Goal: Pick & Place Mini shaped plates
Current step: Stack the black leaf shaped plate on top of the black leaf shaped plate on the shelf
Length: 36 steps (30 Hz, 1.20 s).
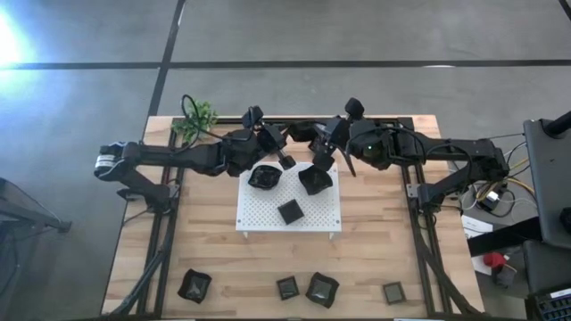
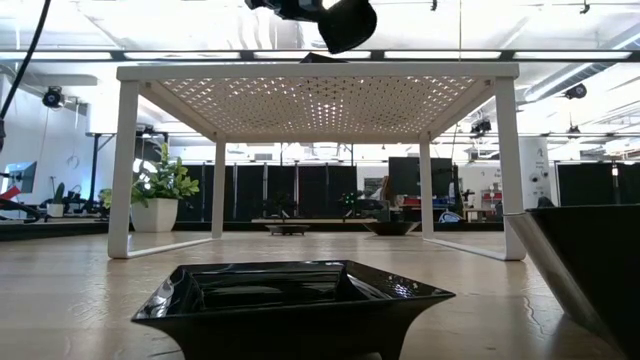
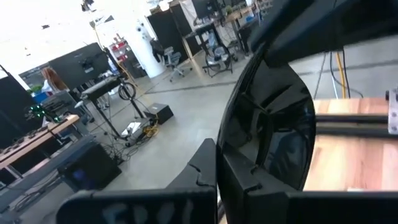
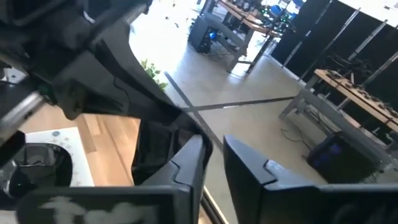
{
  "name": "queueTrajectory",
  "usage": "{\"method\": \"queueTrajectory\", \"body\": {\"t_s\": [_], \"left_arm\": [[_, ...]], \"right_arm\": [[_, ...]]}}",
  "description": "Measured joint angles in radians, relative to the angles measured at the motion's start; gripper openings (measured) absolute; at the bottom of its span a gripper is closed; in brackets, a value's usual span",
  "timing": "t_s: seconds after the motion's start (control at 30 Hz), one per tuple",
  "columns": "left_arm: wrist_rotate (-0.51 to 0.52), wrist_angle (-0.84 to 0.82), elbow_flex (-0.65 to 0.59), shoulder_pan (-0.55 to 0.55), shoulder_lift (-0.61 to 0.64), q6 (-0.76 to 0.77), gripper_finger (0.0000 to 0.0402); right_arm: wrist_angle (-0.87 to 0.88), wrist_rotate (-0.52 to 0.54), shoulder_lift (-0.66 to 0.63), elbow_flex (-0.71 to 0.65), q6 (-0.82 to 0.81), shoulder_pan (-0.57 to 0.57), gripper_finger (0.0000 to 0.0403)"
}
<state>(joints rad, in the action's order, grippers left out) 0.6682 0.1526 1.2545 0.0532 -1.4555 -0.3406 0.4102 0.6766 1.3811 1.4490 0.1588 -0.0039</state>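
Three plates [image 1: 289,211] sat on the white board [image 1: 259,214]; four [image 1: 194,285] waited. Left gripper [image 1: 287,163] clamped a fourth dish [image 3: 273,134] between its fingers; right gripper's [image 1: 323,159] gap unclear.

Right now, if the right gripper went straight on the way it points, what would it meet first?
Probably the plate just ahead of the right gripper, over the board, with the left gripper close behind it. Depth is unclear, so the order could be reversed.
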Motion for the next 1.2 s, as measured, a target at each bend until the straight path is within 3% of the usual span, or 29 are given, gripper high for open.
{"method": "queueTrajectory", "body": {"t_s": [0.17, 0.47, 0.6, 0.73, 0.97, 1.2], "left_arm": [[0.006, -0.093, 0.013, 0.000, 0.004, 0.030, 0.0000], [-0.007, -0.691, 0.226, 0.001, 0.023, 0.211, 0.0000], [-0.105, -0.999, 0.349, 0.002, 0.023, 0.334, 0.0000], [-0.254, -1.164, 0.417, 0.011, 0.024, 0.424, 0.0000], [-0.499, -1.309, 0.427, 0.048, 0.015, 0.499, 0.0000], [-0.522, -1.306, 0.424, 0.083, -0.004, 0.499, 0.0000]], "right_arm": [[-0.002, -0.001, -0.015, 0.000, 0.002, 0.030, 0.0097], [0.005, -0.004, -0.070, 0.004, 0.003, 0.100, 0.0118], [0.004, -0.004, -0.084, 0.004, 0.017, 0.111, 0.0116], [0.005, -0.004, -0.086, 0.004, 0.022, 0.111, 0.0109], [0.004, -0.004, -0.086, 0.004, 0.027, 0.111, 0.0101], [0.004, -0.004, -0.086, 0.004, 0.020, 0.111, 0.0101]]}}
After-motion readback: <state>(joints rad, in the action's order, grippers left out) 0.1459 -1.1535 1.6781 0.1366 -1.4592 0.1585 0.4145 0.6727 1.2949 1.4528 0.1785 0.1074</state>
